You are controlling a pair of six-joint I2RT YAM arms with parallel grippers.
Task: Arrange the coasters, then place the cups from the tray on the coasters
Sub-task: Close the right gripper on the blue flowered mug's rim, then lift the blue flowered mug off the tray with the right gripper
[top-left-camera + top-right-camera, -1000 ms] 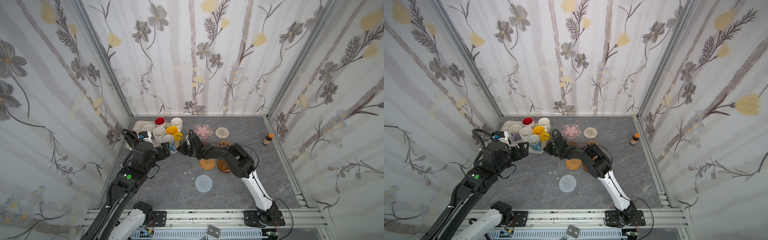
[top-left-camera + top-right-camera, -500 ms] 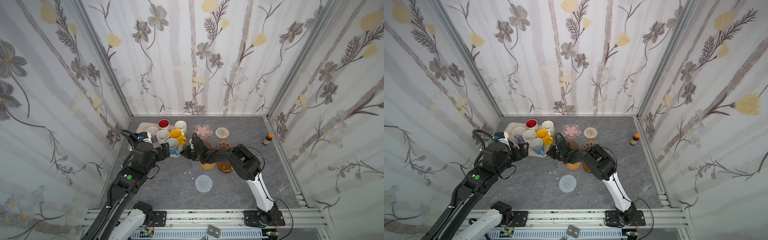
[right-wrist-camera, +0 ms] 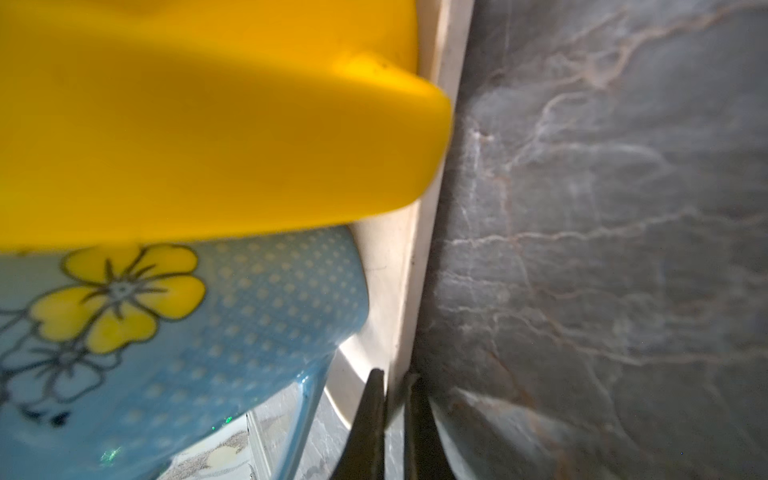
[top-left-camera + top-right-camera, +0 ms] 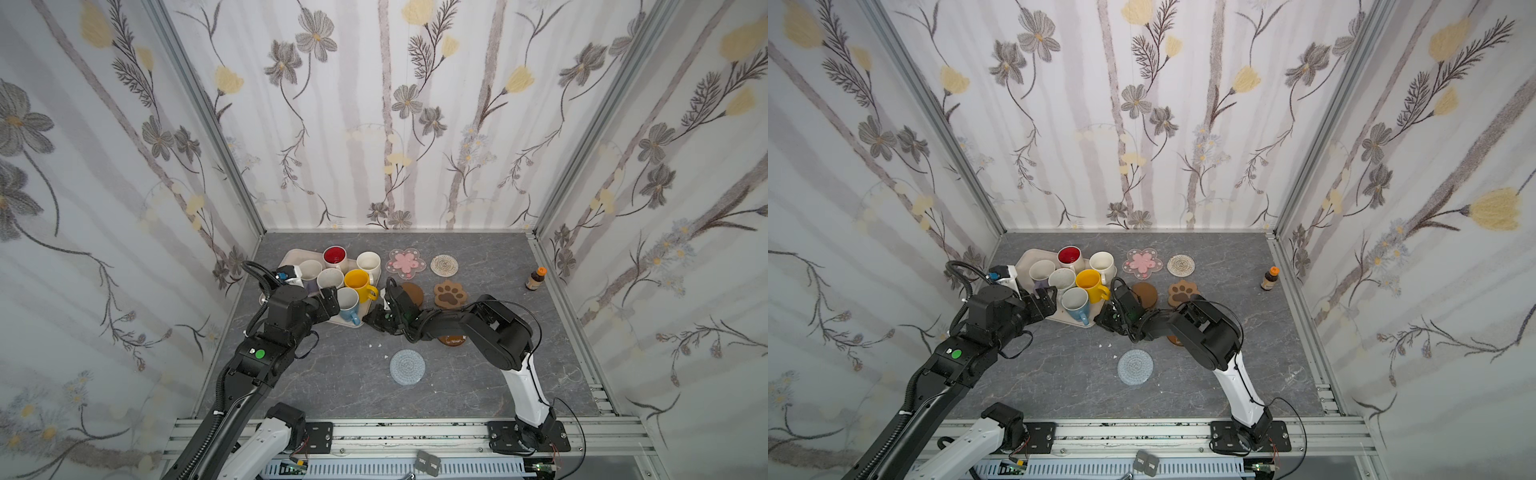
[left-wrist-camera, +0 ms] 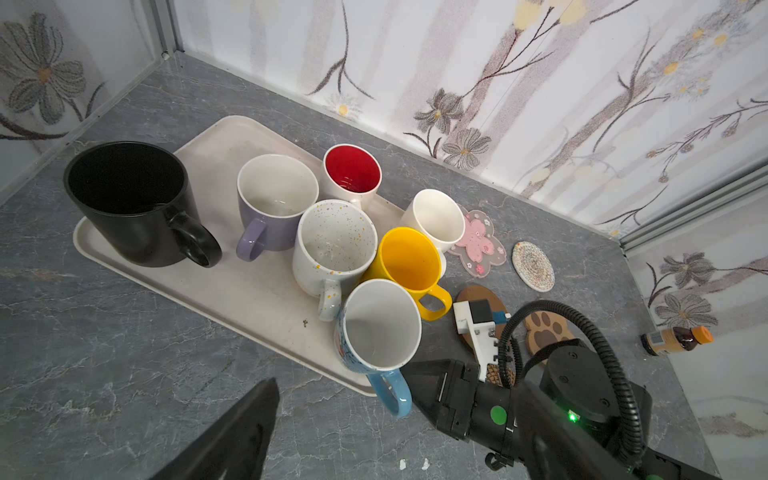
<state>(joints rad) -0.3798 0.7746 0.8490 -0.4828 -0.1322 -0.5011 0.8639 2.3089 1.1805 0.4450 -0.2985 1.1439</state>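
1. Grey marbled tabletop inside floral-papered walls; cream tray carrying all seven mugs.
2. Pinched shut on tray rim, near a corner: right gripper. Light blue mug and yellow mug just beyond its fingertips, on tray.
3. Wide-spread, empty left gripper just beside light blue mug, on side opposite right gripper.
4. Brown disc coaster and paw coaster close behind right gripper; blossom coaster and white woven coaster farther off; grey woven coaster well apart from both grippers.
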